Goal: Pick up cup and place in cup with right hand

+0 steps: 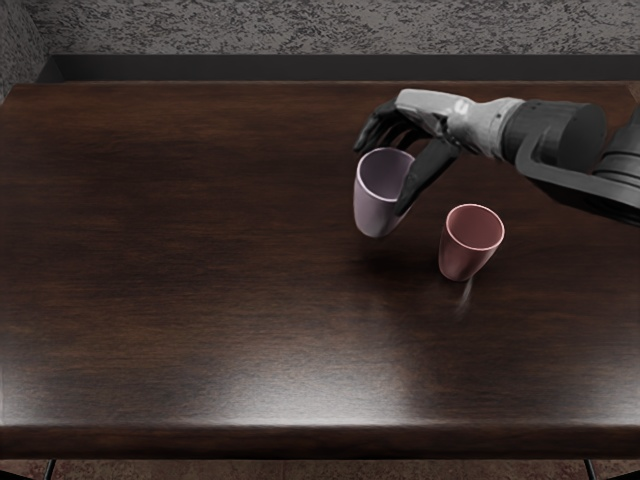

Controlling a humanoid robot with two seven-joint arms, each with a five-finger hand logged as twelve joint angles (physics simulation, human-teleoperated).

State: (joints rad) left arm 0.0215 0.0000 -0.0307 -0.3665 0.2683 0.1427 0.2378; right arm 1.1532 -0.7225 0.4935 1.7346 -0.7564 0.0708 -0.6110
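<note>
Basically, the dark brown wooden table (150,250) is stretching across nearly the whole view, its grain running sideways and a pale sheen lying along the front edge. Behind it, a mottled grey wall (300,27) is rising. Right of the table's middle, the dark fingers (374,126) of the right hand (435,115) are reaching over the far side of the lilac cup (374,208) and bending downward, partly closed. The cup is sitting between them and the thumb (428,178), which is slanting down across the right part of its rim and pressing along its wall, so the hand is gripping it. Its mouth is facing up, and its base is seemingly hanging a little above the wood, with a dark shadow spreading below. Farther right and nearer the front edge, the pink cup (463,256) is standing upright on the table, mouth up, apart from the other 1 and from the hand. Beyond these 2 cups, the grey and black right arm (560,140) is coming in from the right edge
</note>
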